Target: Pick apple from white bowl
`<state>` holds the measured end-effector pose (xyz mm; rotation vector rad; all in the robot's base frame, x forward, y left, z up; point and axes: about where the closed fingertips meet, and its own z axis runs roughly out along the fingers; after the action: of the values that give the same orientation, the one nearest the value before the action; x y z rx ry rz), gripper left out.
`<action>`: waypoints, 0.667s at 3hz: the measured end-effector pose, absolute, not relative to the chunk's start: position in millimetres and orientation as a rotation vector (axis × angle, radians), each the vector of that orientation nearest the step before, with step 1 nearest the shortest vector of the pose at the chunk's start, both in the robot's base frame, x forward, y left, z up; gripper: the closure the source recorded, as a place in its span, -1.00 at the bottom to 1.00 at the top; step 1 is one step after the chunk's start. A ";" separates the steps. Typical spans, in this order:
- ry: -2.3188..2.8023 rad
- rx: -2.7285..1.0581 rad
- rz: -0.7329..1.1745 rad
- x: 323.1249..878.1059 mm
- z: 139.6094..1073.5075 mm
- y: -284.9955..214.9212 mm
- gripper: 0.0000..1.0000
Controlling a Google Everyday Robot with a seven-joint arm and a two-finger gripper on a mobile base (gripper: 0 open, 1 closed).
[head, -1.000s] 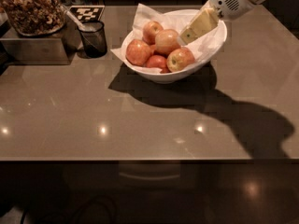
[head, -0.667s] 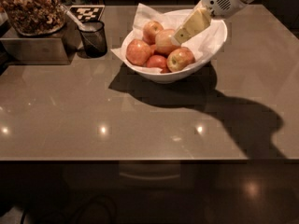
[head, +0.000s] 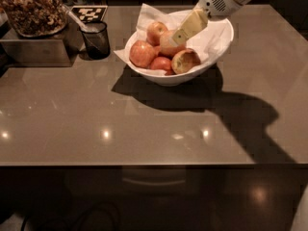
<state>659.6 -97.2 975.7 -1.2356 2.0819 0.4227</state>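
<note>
Brown countertop (head: 144, 124), white bowl (head: 183, 77) at upper centre, gripper (head: 182, 34) reaching onto the middle apple (head: 166, 47), jaw state unclear.

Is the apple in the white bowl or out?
In: the apple lies among others inside the white bowl, the gripper just over it.

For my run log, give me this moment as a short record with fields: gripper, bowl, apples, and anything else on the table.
gripper: gripper reaches down from the upper right into the bowl, its tip at the middle apple
bowl: white bowl, napkin-lined, on the brown table
apple at tip: orange-pink apple, mid-bowl
rest of bowl: other apples packed around it
left of bowl: dark mesh cup; metal box topped with brownish food
apple held: cannot tell
</note>
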 end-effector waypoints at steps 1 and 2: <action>2.092 -1.227 0.446 669.1 967.1 -92.5 -0.62; 2.106 -1.224 0.489 670.7 955.1 -86.0 -0.68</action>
<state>670.7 -86.0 955.1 -1.2239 2.1058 0.4892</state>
